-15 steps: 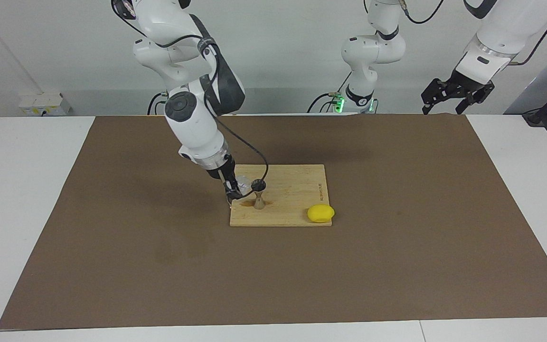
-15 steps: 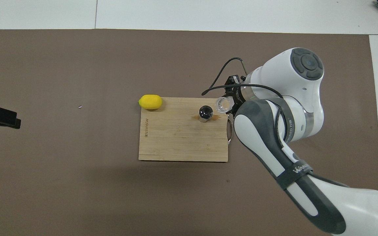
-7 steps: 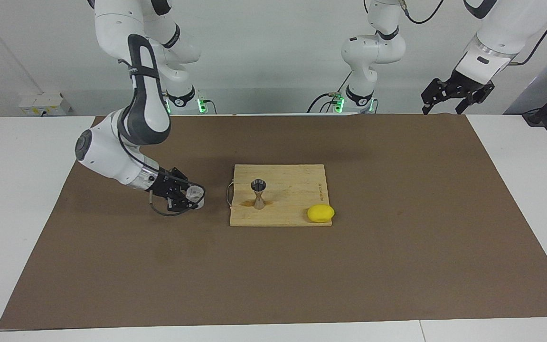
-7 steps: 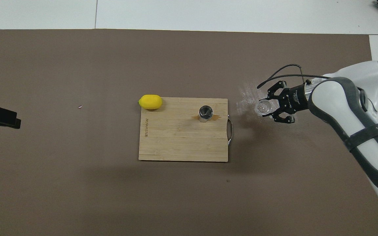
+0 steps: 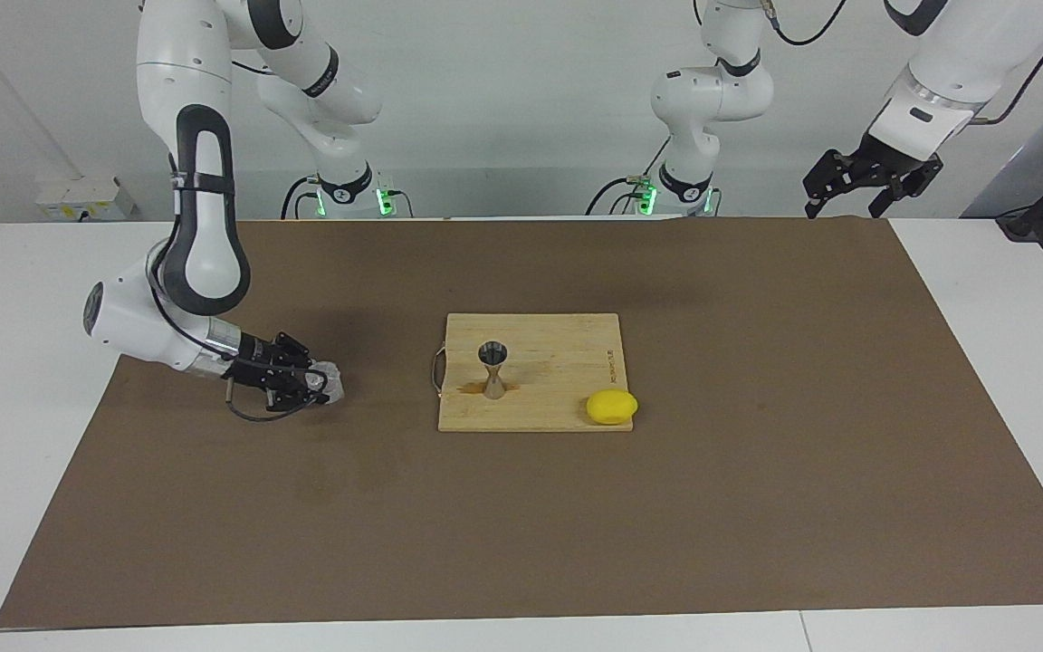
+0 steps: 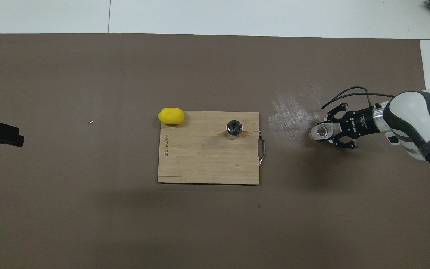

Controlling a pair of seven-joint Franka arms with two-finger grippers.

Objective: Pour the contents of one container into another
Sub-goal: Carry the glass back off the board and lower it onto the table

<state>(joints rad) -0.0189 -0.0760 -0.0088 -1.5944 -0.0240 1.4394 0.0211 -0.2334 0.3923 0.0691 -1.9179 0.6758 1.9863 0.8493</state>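
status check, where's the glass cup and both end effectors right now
Right end effector shut on glass cup, low over the mat. Left end effector waits, open. Jigger upright on cutting board. Nothing in the way.

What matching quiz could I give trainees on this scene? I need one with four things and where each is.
Things:
1. glass cup
2. jigger
3. lemon
4. left tool

Places:
A. upright on the cutting board
B. raised at the left arm's end of the table, waiting
C. in the right tool, over the brown mat
D. at the board's corner farthest from the robots

Pairs: 1-C, 2-A, 3-D, 4-B
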